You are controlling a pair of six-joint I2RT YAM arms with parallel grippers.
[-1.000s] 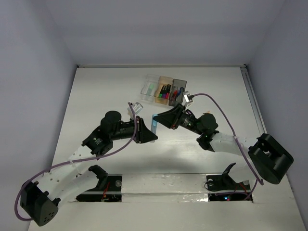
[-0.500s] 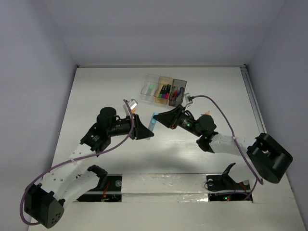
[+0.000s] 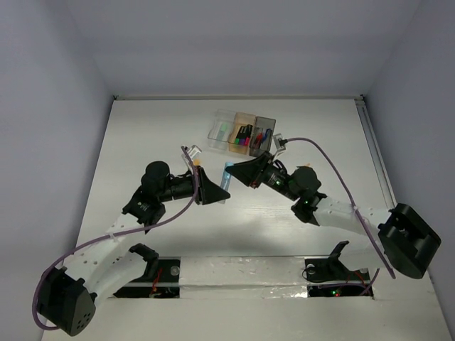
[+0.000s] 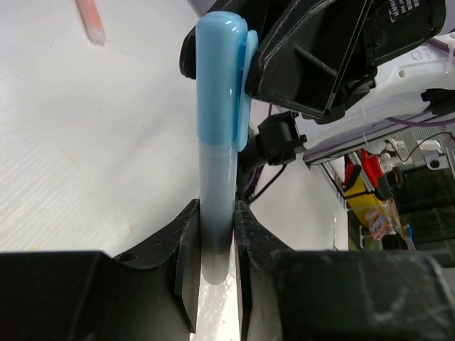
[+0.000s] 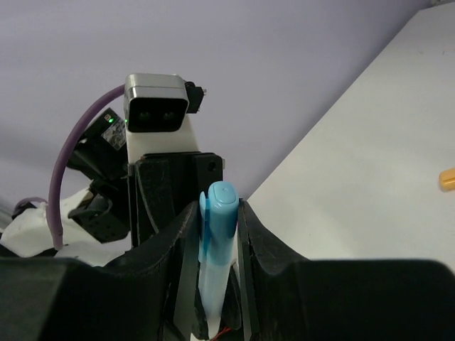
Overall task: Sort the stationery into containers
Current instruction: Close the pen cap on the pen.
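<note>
White table (image 3: 142,135) is carrying everything. Both arms are reaching inward and meeting nose to nose at mid-table. The containers (image 3: 242,132) are sitting in a row toward the far edge: clear, tan-orange, smoky grey, all already holding coloured stationery.

The left gripper (image 4: 215,227) is clamping the pale barrel of a light-blue marker (image 4: 220,85). The right gripper (image 5: 219,213) is clamping the blue cap end of the same marker. So the marker is hanging between the two grippers above the table, short of the boxes and in none of them.

Risks, as I judge them: both sets of jaws are gripping one short marker, so any off-axis pull is likely to twist it out or pop the cap. If both let go together, it is dropping to the table. The pads are sitting close, so fingers could be bumping.

The right wrist is standing to the right of the marker. A small pinkish-orange piece (image 4: 91,21) is lying loose on the table near the left gripper, unsorted.
</note>
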